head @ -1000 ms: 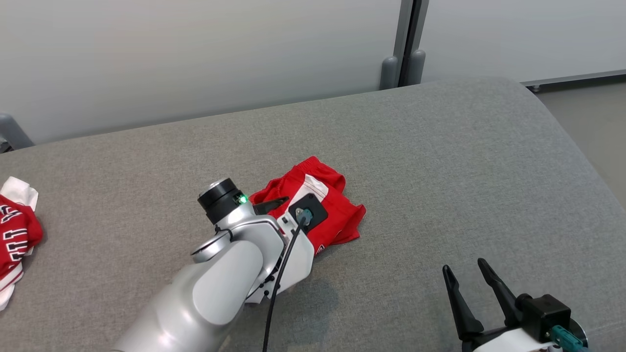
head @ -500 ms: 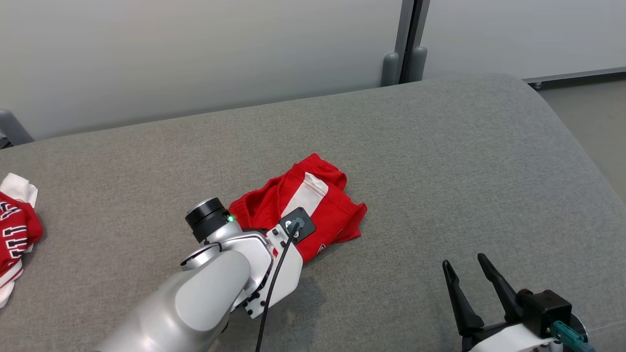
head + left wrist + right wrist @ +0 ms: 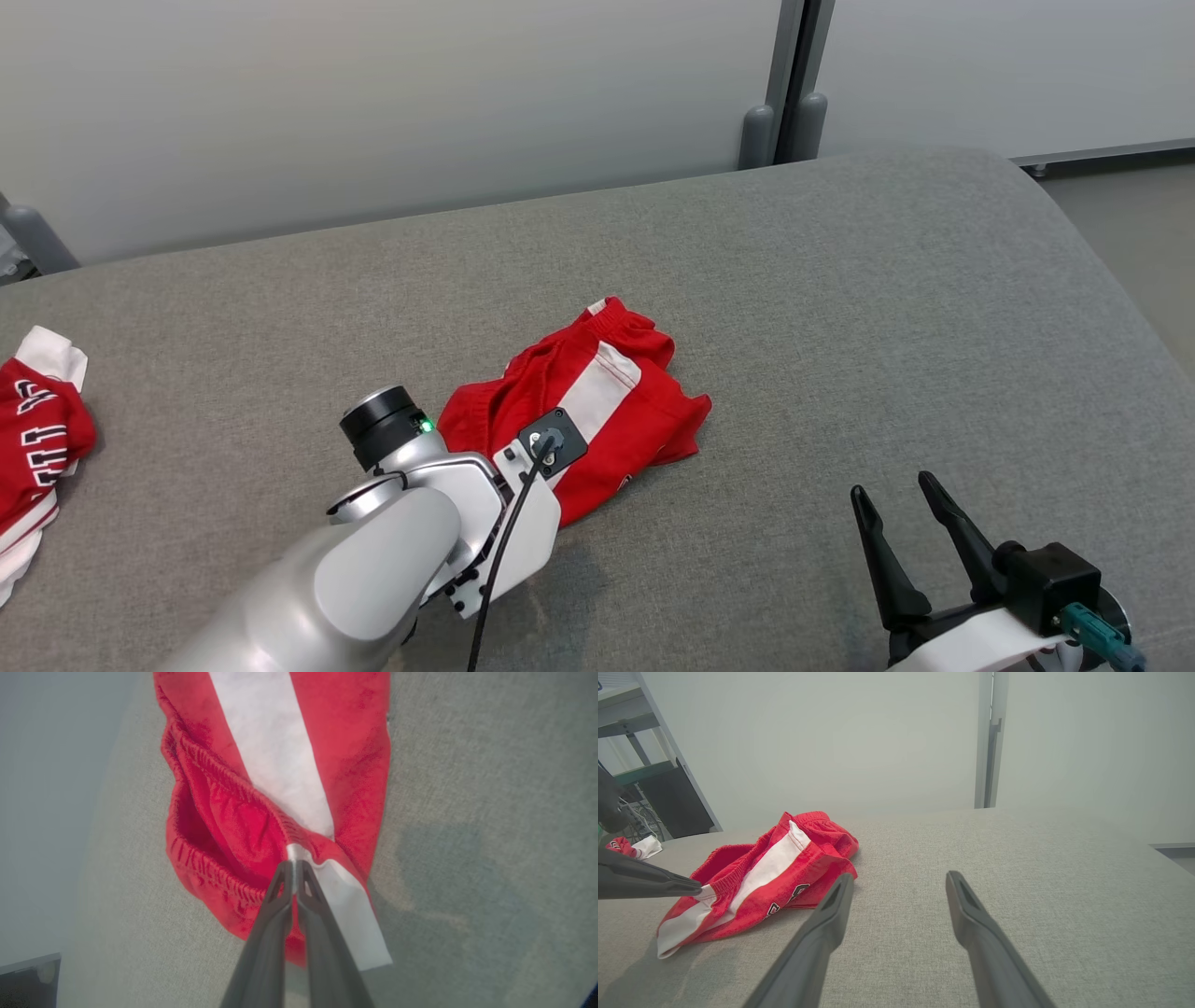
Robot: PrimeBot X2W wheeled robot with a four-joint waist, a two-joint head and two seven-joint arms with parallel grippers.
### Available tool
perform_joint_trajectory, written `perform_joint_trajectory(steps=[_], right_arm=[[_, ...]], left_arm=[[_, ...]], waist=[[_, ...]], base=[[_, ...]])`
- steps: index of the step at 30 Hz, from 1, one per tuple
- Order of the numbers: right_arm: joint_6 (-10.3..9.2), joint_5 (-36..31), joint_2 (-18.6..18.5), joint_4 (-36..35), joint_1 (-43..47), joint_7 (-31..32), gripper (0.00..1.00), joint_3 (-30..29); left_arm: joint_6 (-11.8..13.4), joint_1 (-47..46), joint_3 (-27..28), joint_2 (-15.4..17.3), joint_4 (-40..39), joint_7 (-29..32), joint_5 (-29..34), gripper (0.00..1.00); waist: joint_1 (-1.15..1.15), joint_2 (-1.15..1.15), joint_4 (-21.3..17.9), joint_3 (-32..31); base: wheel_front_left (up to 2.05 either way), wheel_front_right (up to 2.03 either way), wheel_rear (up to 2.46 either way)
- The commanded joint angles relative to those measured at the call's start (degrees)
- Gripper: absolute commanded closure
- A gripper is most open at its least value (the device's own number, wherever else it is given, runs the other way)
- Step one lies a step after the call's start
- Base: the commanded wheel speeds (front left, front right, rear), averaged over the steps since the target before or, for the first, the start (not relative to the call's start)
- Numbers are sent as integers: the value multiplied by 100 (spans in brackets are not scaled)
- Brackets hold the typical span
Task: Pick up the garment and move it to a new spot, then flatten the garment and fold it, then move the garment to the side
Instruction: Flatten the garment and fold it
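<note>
At the far left of the head view a second red and white cloth [image 3: 37,439] lies bunched at the cushion's [image 3: 840,308] edge, well apart from everything else. Next comes the pale left arm [image 3: 373,569], reaching forward over the cushion to the garment [image 3: 621,397]. The left gripper [image 3: 292,865] is clenched on the garment, its two fingers pressed together on the gathered waistband just where the white stripe meets it. The garment, red shorts with a broad white side stripe, lies crumpled near the middle of the cushion, its waistband open toward the left arm and the rest spread away to the right. In the right wrist view some lettering shows on its near red edge, too small to read. Further right, well apart from the garment, the right gripper [image 3: 892,485] sits over bare cushion with its fingers spread wide and nothing between them.
</note>
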Motion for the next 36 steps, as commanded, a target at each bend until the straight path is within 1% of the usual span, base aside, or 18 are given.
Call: perform_joint_trajectory(steps=[1, 4, 7, 10, 13, 16, 18, 22, 24, 27, 29, 30, 31, 32, 33, 36], right_arm=[[0, 71, -67, -145, -150, -68, 0, 146], [0, 82, -58, -143, -126, -68, 0, 157], [0, 86, -43, -159, -99, -68, 0, 142], [0, 93, -25, -199, -82, -68, 0, 134], [0, 95, -17, -228, -83, -68, 0, 161], [0, 99, -11, -249, -113, -68, 0, 175], [0, 105, -11, -261, -145, -68, 0, 189], [0, 134, -41, -192, -303, -68, 0, 302], [0, 157, -50, -149, -347, -68, 0, 359], [0, 247, -118, 50, -507, -68, 0, 635], [0, 303, -157, 148, -623, -68, 0, 773], [0, 330, -165, 176, -669, -68, 0, 819], [0, 352, -171, 203, -704, -68, 0, 853], [0, 370, -178, 224, -729, -68, 0, 872], [0, 385, -186, 237, -745, -68, 0, 890], [0, 416, -202, 264, -758, -68, 0, 943]], left_arm=[[8, -383, 169, 155, -161, -164, 12, 100], [115, -280, 358, 248, -266, -553, -131, 100], [246, 27, 804, 331, -479, -1013, -603, 100], [385, 402, 1270, 483, -789, -1559, -1048, 100], [564, 815, 1708, 662, -1117, -2132, -1400, 100], [778, 1238, 2046, 887, -1414, -2607, -1601, 100], [938, 1521, 2221, 1055, -1566, -2848, -1674, 100], [1154, 2167, 2431, 1364, -1733, -3113, -1841, 100], [1161, 2269, 2453, 1393, -1745, -3163, -1877, 100], [1100, 2509, 2398, 1440, -1735, -3228, -1919, 100], [1020, 2634, 2330, 1438, -1678, -3165, -1979, 100], [988, 2669, 2309, 1438, -1647, -3162, -1995, 85], [948, 2707, 2302, 1418, -1608, -3141, -2051, 64], [908, 2742, 2299, 1392, -1562, -3087, -2127, 26], [878, 2753, 2281, 1386, -1518, -3040, -2157, 0], [742, 2744, 2256, 1359, -1397, -2933, -2274, 0]], waist=[[0, 0, 29, -20], [0, 0, 84, -61], [0, 0, 182, -95], [0, 0, 321, -103], [0, 0, 488, -80], [0, 0, 669, -52], [0, 0, 793, -34], [0, 0, 1089, -26], [0, 0, 1141, -30], [0, 0, 1275, -47], [0, 0, 1341, -63], [0, 0, 1363, -70], [0, 0, 1380, -76], [0, 0, 1395, -82], [0, 0, 1405, -85], [0, 0, 1401, -84]], base=[[0, 0, 0], [0, 0, 0], [0, 0, 0], [0, 0, 0], [0, 0, 0], [0, 0, 0], [0, 0, 0], [0, 0, 0], [0, 0, 0], [0, 0, 0], [0, 0, 0], [0, 0, 0], [0, 0, 0], [0, 0, 0], [0, 0, 0], [0, 0, 0]])
